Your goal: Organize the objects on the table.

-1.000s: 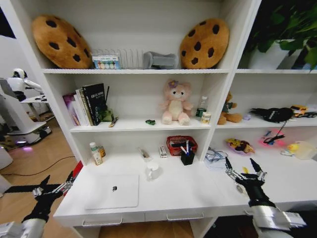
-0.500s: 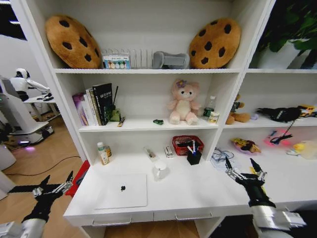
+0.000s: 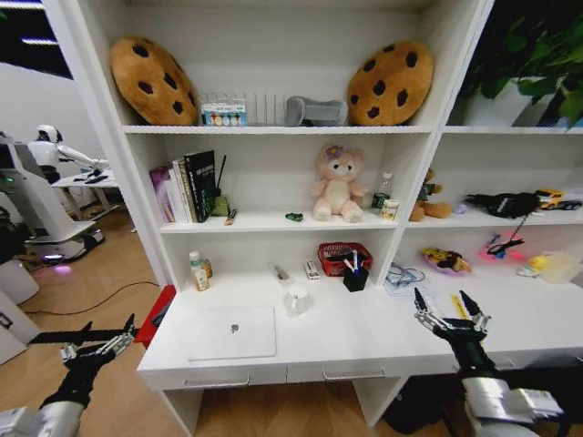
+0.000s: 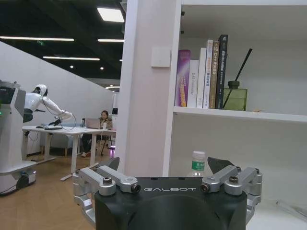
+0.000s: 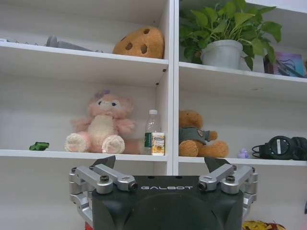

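- Two grippers are raised in front of the table (image 3: 301,360), neither one touching anything.
- The left gripper (image 3: 97,338) hangs over the wooden floor, off the table's left end; its fingers are spread wide and hold nothing.
- The right gripper (image 3: 452,309) hovers above the right part of the tabletop, fingers likewise spread wide and empty.
- The silver laptop (image 3: 233,332) lies closed and flat on the left half of the table, well apart from both grippers and between them in the head view.
- A black holder with the blue pen (image 3: 354,265) stands at the back of the table just in front of a red basket (image 3: 343,257), well short of the right gripper.
- A tiny dark green item (image 3: 293,217) rests on the middle shelf, to the left of a pink plush toy (image 3: 335,185).
- A small yellow-labelled can (image 5: 158,143) stands on the same shelf touching a clear bottle (image 5: 150,132), beside the upright divider.
- Writing: "GALBOT" reads on both gripper housings in the wrist views; the book spines (image 4: 200,76) and the can's label are too small to read.
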You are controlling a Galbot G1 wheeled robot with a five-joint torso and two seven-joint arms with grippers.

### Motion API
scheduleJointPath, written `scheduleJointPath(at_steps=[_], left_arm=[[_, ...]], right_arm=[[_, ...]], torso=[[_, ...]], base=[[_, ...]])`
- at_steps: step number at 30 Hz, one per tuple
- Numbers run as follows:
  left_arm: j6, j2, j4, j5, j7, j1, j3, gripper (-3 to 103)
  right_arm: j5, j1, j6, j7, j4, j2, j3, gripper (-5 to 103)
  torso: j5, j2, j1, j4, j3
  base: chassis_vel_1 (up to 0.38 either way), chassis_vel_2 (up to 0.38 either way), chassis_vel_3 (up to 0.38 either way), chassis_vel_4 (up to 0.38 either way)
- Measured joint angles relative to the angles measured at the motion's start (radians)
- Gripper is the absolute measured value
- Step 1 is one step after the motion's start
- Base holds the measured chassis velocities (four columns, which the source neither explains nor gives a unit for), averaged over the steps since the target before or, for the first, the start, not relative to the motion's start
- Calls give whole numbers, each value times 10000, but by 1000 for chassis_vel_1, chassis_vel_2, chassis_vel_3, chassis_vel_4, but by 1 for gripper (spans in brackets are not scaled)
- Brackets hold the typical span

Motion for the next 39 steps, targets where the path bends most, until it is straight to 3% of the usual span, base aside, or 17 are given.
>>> scheduleJointPath(at_steps=[22, 25, 26, 39], left_arm=[[0, 0, 0, 0, 1, 0, 0, 100], [0, 0, 0, 0, 1, 0, 0, 100], [0, 0, 0, 0, 1, 0, -1, 100], [0, 0, 1, 0, 1, 1, 0, 100]], right_arm=[[0, -3, 0, 0, 0, 0, 0, 100], [0, -2, 0, 0, 0, 0, 0, 100], [0, -2, 0, 0, 0, 0, 0, 100], [0, -1, 0, 0, 0, 0, 0, 100]], torso=[[0, 2, -3, -4, -1], [-9, 2, -1, 4, -1], [4, 0, 2, 0, 1], [-1, 0, 1, 1, 0]], base=[[237, -234, -235, 234], [188, -173, -182, 193], [186, -156, -152, 191], [62, -69, -57, 60]])
